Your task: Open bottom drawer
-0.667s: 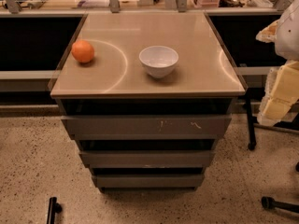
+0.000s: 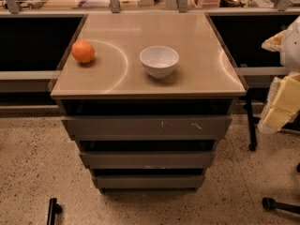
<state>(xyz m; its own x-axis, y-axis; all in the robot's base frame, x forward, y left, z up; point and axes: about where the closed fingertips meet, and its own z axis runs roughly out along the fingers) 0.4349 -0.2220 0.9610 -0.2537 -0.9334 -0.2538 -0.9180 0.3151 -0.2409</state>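
We're right at the start, I'd say: the cabinet sits dead ahead. The bottom drawer, lowest of three grey fronts, looks shut, down by the floor. Our gripper hangs at the right edge, well apart from it; it's wide open. Next we'd need to reach low and catch that handle-less front's top edge.

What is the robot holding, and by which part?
Nothing that shows. The gripper hangs at the right edge, apart from the cabinet, touching neither the bottom drawer, the orange nor the bowl.
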